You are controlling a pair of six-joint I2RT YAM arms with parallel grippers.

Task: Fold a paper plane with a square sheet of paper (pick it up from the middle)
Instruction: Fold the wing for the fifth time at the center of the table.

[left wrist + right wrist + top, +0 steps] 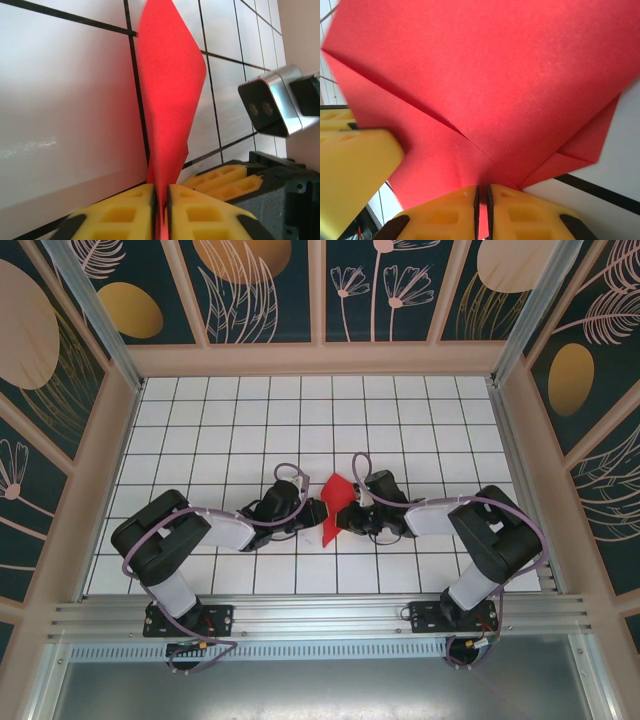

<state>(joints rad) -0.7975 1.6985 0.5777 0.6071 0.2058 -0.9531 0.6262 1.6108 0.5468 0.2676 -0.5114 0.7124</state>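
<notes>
The red sheet of paper (336,498) is folded into layers and held off the tiled floor between both arms. In the left wrist view it (170,85) rises edge-on as a narrow pointed blade out of my left gripper (161,202), which is shut on its lower edge. In the right wrist view the paper (510,70) spreads wide, with a diagonal flap edge and a smaller folded corner at the right. My right gripper (482,202) is shut on its bottom edge. In the top view the left gripper (312,514) and right gripper (348,516) meet at the paper's lower part.
The white tiled table (250,420) is walled by wooden frames on three sides, with a metal rail (320,615) along the near edge. The right arm's yellow fingers (227,180) and wrist camera (272,105) sit close by. One left-gripper finger (352,170) presses near the paper.
</notes>
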